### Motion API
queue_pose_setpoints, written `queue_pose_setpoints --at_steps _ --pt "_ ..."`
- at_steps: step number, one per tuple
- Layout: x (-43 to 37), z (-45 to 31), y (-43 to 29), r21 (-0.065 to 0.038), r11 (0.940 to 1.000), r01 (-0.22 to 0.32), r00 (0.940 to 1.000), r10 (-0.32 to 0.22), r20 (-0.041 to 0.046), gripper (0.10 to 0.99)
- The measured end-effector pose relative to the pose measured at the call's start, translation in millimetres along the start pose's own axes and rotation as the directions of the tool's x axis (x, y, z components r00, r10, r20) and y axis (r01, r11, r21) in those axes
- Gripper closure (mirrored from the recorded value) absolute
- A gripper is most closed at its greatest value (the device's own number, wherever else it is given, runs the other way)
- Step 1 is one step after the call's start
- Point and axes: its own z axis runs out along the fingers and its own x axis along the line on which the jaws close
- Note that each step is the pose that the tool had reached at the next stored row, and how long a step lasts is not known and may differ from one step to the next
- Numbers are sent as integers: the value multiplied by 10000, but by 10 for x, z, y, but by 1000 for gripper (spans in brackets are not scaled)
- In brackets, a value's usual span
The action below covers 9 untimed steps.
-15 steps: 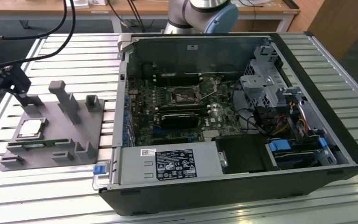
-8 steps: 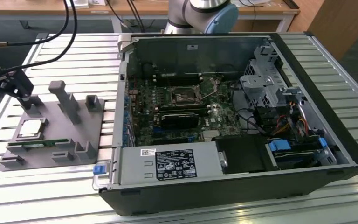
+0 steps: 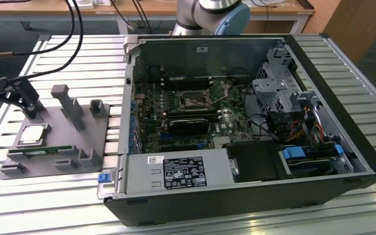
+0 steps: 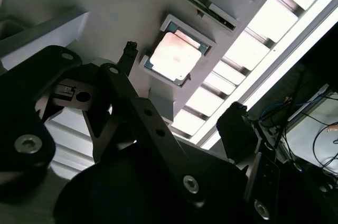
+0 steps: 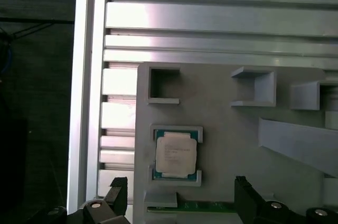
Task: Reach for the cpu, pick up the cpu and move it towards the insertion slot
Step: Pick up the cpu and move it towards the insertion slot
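The cpu (image 3: 33, 135) is a flat square chip with a shiny silver top. It lies in a low cradle on the grey fixture plate (image 3: 77, 147) at the exterior view's left, and shows in both wrist views (image 4: 174, 56) (image 5: 176, 154). My gripper (image 3: 30, 111) hangs just above the plate, a little beyond the chip and apart from it. It is open (image 5: 182, 192), with its two black fingertips (image 5: 119, 188) spread wider than the chip and nothing between them. The insertion slot (image 3: 193, 102) is a dark square socket in a silvery bracket on the motherboard inside the open computer case.
A green memory stick (image 3: 37, 151) lies in the fixture plate just in front of the cpu. Grey upright posts (image 3: 67, 105) rise from the plate beside my gripper. The case wall (image 3: 130, 83) stands between the plate and the motherboard. Cables (image 3: 57, 49) trail over the slatted table.
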Motion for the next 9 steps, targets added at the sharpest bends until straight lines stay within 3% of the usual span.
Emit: queue_pose_setpoints --at_steps 9 --pt "-1 164 -4 0 10000 0 10000 0 1 204"
